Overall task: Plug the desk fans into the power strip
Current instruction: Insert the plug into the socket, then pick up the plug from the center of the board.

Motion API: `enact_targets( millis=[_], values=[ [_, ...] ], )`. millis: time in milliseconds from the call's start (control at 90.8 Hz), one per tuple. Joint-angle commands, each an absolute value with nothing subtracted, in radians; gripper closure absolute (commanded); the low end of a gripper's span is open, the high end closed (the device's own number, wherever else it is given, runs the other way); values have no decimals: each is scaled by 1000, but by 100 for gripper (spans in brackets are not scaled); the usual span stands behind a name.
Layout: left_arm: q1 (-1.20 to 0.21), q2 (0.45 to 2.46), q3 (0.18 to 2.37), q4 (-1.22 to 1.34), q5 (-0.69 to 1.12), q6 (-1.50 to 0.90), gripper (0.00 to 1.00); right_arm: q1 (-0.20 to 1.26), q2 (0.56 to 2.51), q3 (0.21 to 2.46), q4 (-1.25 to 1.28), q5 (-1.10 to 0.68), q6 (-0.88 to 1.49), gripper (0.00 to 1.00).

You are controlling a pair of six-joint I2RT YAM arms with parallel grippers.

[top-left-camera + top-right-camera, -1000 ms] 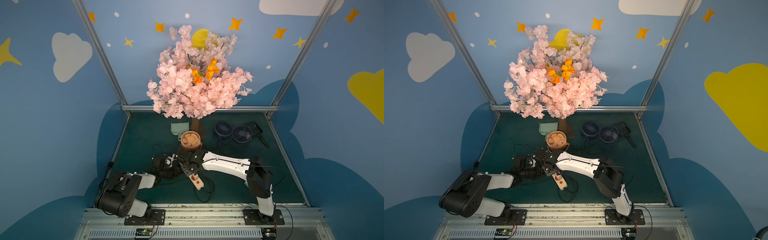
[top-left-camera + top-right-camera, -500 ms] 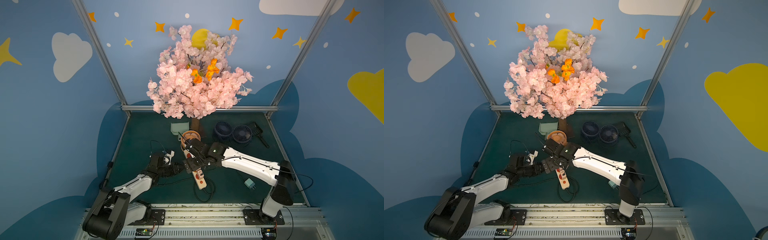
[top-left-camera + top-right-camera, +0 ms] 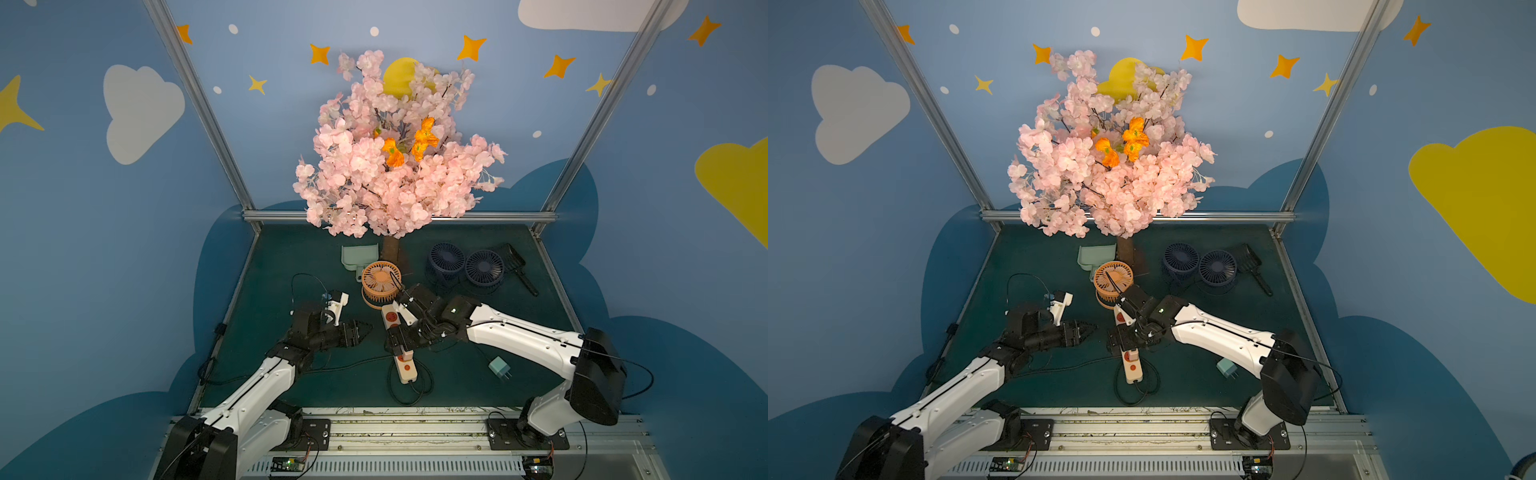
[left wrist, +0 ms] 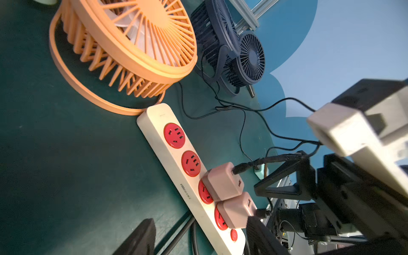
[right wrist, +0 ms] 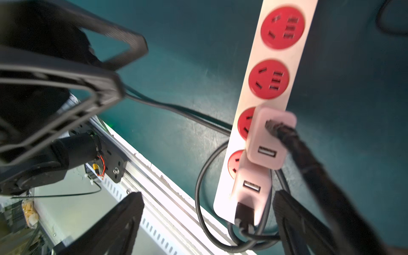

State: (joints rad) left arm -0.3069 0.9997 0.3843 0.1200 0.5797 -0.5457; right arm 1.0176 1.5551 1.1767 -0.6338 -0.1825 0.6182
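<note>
Now cream power strip (image 4: 176, 174) with red sockets, two pink adapters (image 4: 223, 182) plugged in, both pincers agape.

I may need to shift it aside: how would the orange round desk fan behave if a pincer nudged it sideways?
The orange round slatted plastic desk fan probably slides easily; it looks light and hollow. It stands tilted on a thin ring base, so a high push may tip it. Its base touches the cream power strip with red sockets, which would likely shift too.
</note>
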Motion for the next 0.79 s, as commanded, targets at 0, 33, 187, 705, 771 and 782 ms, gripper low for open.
enact_targets(
  millis=[0, 33, 187, 705, 771, 782],
  values=[
    [-323, 985, 408, 106, 606, -499, 29, 1025, 1461, 1139, -618, -198, 650, 3],
    [-328, 985, 407, 106, 605, -495, 28, 1024, 1438, 1133, -614, -203, 640, 3],
    [-337, 963, 403, 100, 581, -472, 26, 1022, 1315, 1121, -619, -252, 601, 3],
    [-337, 886, 399, 55, 545, -407, 24, 508, 917, 872, -900, 83, 715, 7],
    [-338, 876, 391, 58, 545, -405, 24, 424, 921, 820, -901, 66, 693, 6],
    [-339, 874, 390, 58, 545, -404, 24, 415, 923, 816, -901, 66, 690, 5]
  ],
)
